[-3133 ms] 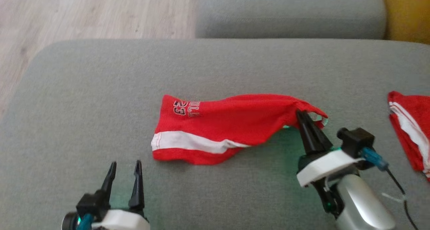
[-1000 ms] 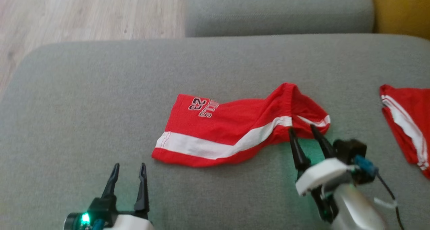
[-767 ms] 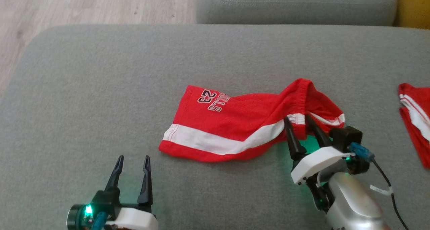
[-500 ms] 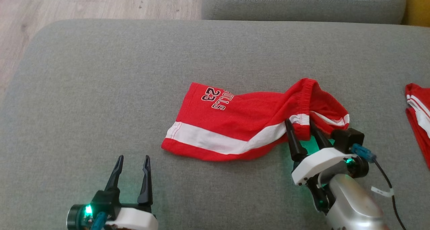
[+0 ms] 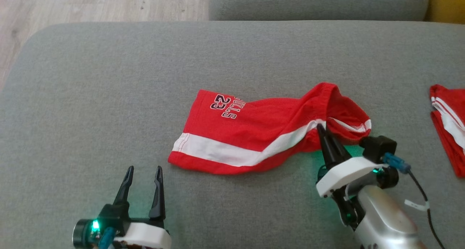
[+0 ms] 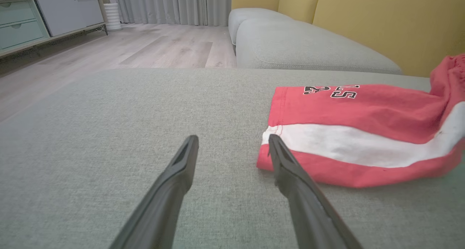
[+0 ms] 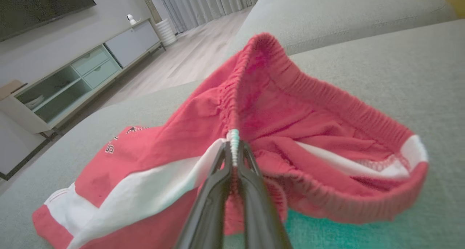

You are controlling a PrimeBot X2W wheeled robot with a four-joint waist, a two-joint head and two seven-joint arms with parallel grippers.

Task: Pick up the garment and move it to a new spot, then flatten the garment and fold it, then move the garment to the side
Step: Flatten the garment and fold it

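Observation:
The garment [image 5: 261, 132] is a pair of red shorts with a white side stripe and a "23" print, lying crumpled on the grey cushion [image 5: 109, 96]. Its elastic waistband gapes open at the right end. My right gripper [image 5: 322, 127] is shut on the near waistband edge where the white stripe ends; in the right wrist view the right gripper [image 7: 234, 149] pinches that hem between both fingers. My left gripper [image 5: 144, 169] stands open over bare cushion, below and left of the shorts' leg hem. From the left wrist, the left gripper [image 6: 232, 141] sits just left of the garment [image 6: 363, 132].
A second red and white garment [image 5: 447, 121] lies at the cushion's right edge. Another grey cushion [image 5: 316, 3] sits behind, with yellow backrest [image 6: 381, 20] beyond. Wooden floor [image 5: 91, 5] runs along the far left, and a low cabinet [image 7: 72, 81] stands across the room.
My right gripper, open at the waistband a second ago, has closed on the hem at the white stripe. The head camera shifted slightly. My left gripper stayed open in place.

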